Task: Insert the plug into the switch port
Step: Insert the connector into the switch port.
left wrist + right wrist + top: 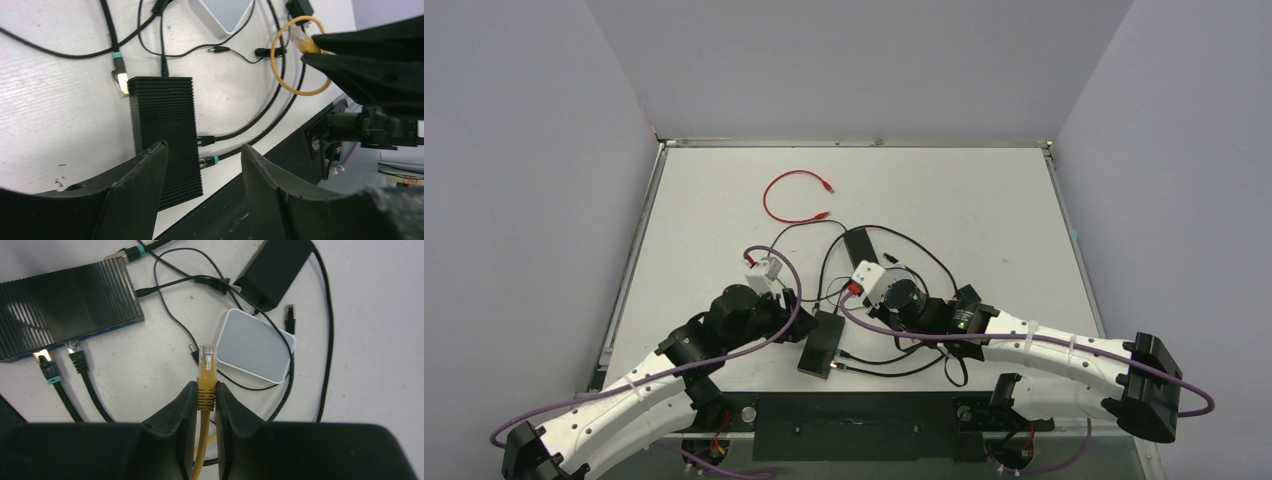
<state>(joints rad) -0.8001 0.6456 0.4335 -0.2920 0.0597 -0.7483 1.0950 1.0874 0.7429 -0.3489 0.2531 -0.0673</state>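
Firmly the right hand (206, 388) pinches the yellow plug (207, 359); left hand (203, 147) stands open.

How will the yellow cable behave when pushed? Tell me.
Probably floppy: the yellow cable curls in a loop behind the right gripper. Its plug looks rigid, standing straight past the pinch, so it should push without buckling.

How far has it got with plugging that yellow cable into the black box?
Done: the right end effector grips the yellow plug, tip forward. In hand: the plug hangs near the grey pad, short of the black switch box, while the left end effector is open over that box. Left: align the plug with a port on the blue-trimmed edge and push it in.
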